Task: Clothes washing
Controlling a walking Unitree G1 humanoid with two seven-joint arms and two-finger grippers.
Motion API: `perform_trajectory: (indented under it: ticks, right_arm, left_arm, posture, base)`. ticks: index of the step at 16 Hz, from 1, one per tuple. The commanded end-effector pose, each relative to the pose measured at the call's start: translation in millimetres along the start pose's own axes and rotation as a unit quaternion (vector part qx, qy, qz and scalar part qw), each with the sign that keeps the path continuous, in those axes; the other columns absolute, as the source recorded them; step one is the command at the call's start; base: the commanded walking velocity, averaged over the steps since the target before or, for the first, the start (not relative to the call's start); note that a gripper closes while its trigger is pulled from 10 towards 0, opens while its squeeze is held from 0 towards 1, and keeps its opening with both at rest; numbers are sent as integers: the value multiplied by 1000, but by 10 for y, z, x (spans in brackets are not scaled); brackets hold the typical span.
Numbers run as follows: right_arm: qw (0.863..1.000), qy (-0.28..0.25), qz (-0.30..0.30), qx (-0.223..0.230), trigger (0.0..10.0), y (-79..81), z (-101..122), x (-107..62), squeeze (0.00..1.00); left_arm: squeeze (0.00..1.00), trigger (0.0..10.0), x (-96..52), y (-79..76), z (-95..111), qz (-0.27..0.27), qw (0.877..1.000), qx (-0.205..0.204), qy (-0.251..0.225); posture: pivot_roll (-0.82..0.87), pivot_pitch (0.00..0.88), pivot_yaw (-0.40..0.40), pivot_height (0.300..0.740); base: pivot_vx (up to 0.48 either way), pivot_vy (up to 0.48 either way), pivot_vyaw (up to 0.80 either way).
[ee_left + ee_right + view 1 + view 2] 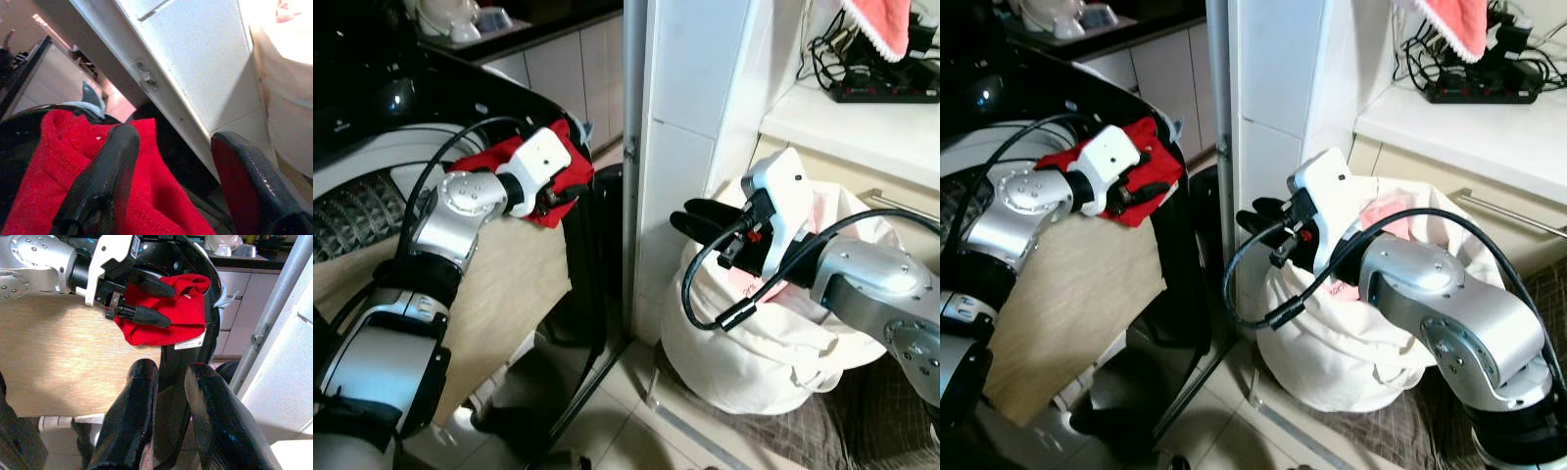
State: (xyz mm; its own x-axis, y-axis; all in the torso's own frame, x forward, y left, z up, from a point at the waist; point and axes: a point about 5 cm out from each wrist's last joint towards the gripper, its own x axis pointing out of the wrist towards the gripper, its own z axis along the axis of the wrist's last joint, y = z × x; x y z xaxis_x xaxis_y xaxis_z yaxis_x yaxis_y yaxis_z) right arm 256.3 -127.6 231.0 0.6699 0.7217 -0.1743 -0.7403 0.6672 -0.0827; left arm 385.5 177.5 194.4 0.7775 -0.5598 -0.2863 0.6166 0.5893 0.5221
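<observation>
Fingers of the left gripper (146, 301) are spread wide around a red garment (178, 308), one finger over it, one along its lower edge. Not pinching: the left wrist view shows the fingers (105, 181) well apart with the cloth lying loose beside one. The garment is draped on the black rim of the washing machine's open door (597, 255), care tag hanging off its lower edge, not yet inside the drum (357, 211).

Right gripper (710, 223) sits idle, fingers nearly together and holding nothing, hovering just in front of the white laundry bag (754, 352). The bag stands on the floor against the white tiled pillar (690, 108), with pink cloth (1386, 211) showing in its mouth (so probably more loads to come). A power strip with cables (886, 90) lies on the shelf above.

Step in hand, as I read it: get the red piece off the rim and into the drum.

To do it well:
- close on a thick fold, not the edge or the tag, or it'll slip
- lift clear of the door rim before swinging inward, since terry-like cloth snags
- let go deep in the drum, so nothing trails over the door seal
- keep the right arm parked; its cable loop (705, 284) hangs close to the pillar.
</observation>
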Motion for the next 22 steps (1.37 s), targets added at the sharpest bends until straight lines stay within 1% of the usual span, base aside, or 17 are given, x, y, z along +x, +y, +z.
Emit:
perform_trajectory:
  ticks: [1,3,4,5,6,7,10,13,15,18,21,22]
  right_arm:
    - [1000,2,5,-7,10000,21,-6,-19,0]
    - [1000,3,9,-9,10000,22,-20,-32,0]
    - [1000,6,10,-11,10000,22,-28,-33,0]
    - [1000,9,12,-14,10000,23,-34,-33,0]
    - [1000,10,14,-15,10000,25,-38,-32,0]
    - [1000,13,20,-15,10000,36,-47,-31,0]
    - [999,18,34,-15,10000,58,-72,-39,0]
    - [999,20,34,-15,10000,54,-81,-41,0]
    - [999,20,35,-15,10000,52,-84,-43,0]
    - [999,20,33,-15,10000,40,-84,-43,0]
    - [999,20,33,-15,10000,33,-82,-39,0]
    - [999,19,32,-16,10000,27,-80,-37,0]
  left_arm:
    - [0,10000,-5,63,13,21,1000,10,12]
    - [0,10000,-39,147,13,50,999,6,22]
    - [0,9804,-56,175,19,53,998,10,23]
    - [0,4392,-69,191,11,56,998,15,28]
    - [0,2353,-76,201,5,59,998,18,32]
    - [0,0,-93,217,-16,63,997,27,40]
    - [0,0,-120,226,-76,66,996,25,58]
    - [0,0,-123,213,-115,62,996,21,69]
    - [0,0,-128,222,-126,68,995,16,71]
    - [0,0,-175,338,-125,111,991,-1,75]
    - [0,0,-213,402,-132,131,988,-8,77]
    - [0,0,-240,463,-110,162,984,-2,70]
  posture:
    - [-93,0,49,740]
    - [-93,0,47,740]
    - [-93,0,47,740]
    - [-92,0,45,740]
    - [-92,0,45,740]
    - [-92,0,44,740]
    - [-91,0,42,740]
    - [-92,0,42,740]
    - [-92,0,42,740]
    - [-91,0,42,740]
    - [-89,0,40,740]
    - [-89,0,39,740]
  base:
    - [0,0,0]
    - [0,0,0]
    - [0,0,0]
    - [0,0,0]
    - [0,0,0]
    - [0,0,0]
    - [0,0,0]
    - [0,0,0]
    - [0,0,0]
    - [0,0,0]
    - [0,0,0]
    - [0,0,0]
